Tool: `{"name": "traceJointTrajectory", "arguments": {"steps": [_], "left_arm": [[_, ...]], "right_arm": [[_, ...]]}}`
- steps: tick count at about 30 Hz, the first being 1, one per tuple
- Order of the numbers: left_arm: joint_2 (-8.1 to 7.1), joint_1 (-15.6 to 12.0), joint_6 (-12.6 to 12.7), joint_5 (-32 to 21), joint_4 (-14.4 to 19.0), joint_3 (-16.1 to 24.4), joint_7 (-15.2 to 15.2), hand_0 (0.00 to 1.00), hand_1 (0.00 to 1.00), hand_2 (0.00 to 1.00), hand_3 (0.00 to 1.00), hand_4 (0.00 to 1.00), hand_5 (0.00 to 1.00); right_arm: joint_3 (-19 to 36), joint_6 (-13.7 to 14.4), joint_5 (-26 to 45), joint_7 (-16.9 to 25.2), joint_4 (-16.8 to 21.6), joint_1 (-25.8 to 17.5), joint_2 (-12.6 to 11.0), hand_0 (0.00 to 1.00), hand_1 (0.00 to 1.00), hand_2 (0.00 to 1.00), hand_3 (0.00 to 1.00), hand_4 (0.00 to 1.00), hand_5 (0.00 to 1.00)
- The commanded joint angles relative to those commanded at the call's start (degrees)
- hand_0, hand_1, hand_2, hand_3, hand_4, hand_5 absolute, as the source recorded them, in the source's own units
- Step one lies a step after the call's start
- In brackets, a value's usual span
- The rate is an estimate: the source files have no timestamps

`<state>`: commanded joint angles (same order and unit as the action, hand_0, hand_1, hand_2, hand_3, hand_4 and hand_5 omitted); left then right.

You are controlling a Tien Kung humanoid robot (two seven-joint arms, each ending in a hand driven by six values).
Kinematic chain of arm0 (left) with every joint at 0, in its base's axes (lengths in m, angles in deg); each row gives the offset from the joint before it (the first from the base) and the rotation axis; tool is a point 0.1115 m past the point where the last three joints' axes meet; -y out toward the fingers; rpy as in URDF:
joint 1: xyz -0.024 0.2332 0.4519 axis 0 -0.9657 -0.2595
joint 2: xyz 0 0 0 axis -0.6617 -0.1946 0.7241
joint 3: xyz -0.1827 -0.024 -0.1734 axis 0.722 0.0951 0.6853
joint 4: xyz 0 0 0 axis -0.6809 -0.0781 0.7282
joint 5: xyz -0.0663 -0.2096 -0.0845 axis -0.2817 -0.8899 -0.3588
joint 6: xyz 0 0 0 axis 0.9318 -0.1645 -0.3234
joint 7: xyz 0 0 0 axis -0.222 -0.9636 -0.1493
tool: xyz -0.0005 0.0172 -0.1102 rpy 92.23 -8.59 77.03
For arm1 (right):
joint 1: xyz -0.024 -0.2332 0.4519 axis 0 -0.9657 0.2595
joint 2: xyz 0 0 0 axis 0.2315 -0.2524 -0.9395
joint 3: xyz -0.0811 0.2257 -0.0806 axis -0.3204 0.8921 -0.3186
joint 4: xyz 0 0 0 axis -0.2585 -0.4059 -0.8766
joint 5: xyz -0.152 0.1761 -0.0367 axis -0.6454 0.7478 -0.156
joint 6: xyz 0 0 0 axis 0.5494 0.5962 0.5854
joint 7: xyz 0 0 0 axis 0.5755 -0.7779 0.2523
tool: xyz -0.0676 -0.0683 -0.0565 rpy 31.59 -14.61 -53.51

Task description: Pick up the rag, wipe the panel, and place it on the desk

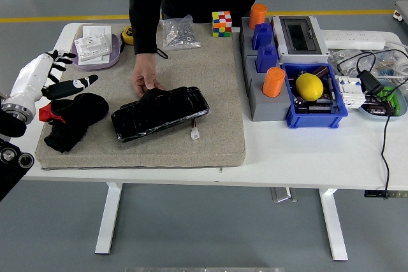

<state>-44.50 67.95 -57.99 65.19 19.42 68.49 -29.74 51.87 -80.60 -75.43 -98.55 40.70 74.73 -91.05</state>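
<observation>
Left hand (pixel 44 78): fingers (pixel 80 83) spread wide, holding nothing; black rag (pixel 71 119) lies bunched just below the fingers on the mat (pixel 217 119); panel (pixel 159 113) beyond, steadied by a person's hand (pixel 145 79); best lower over the rag's thick middle, then close.

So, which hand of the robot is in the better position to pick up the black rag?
The left. The left hand hovers with spread fingers just above the black rag, which lies at the mat's left end. No right arm is in view, and a person's hand holds the panel.
</observation>
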Motion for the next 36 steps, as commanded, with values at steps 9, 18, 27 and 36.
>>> {"name": "traceJointTrajectory", "arguments": {"steps": [9, 18, 27, 36], "left_arm": [[-0.08, 0.6, 0.8, -5.0, 4.0, 0.4, 1.2, 0.405, 0.625, 0.700, 0.722, 0.880, 0.509], [-0.02, 2.2, 0.5, -5.0, 4.6, 1.1, 0.8, 0.405, 0.628, 0.701, 0.717, 0.877, 0.504], [2.21, 3.0, 0.7, -6.3, 4.3, 3.4, 1.0, 0.404, 0.622, 0.700, 0.707, 0.878, 0.501], [3.10, 3.0, 0.6, -6.5, 4.4, 4.9, 0.9, 0.405, 0.622, 0.701, 0.706, 0.877, 0.498]], "right_arm": [[0.3, -0.1, -0.4, 0.2, -0.1, -0.1, 0.4, 0.694, 0.462, 0.643, 0.622, 0.998, 0.700], [0.7, -1.1, -0.4, 0.3, -0.8, -0.4, 1.2, 0.694, 0.462, 0.643, 0.621, 0.998, 0.701], [0.5, -1.8, -0.5, 0.2, -1.5, -0.6, 1.7, 0.694, 0.462, 0.645, 0.621, 0.998, 0.701], [0.3, -1.8, -0.5, 0.2, -1.5, -0.7, 1.9, 0.694, 0.462, 0.644, 0.622, 0.998, 0.701]]}}
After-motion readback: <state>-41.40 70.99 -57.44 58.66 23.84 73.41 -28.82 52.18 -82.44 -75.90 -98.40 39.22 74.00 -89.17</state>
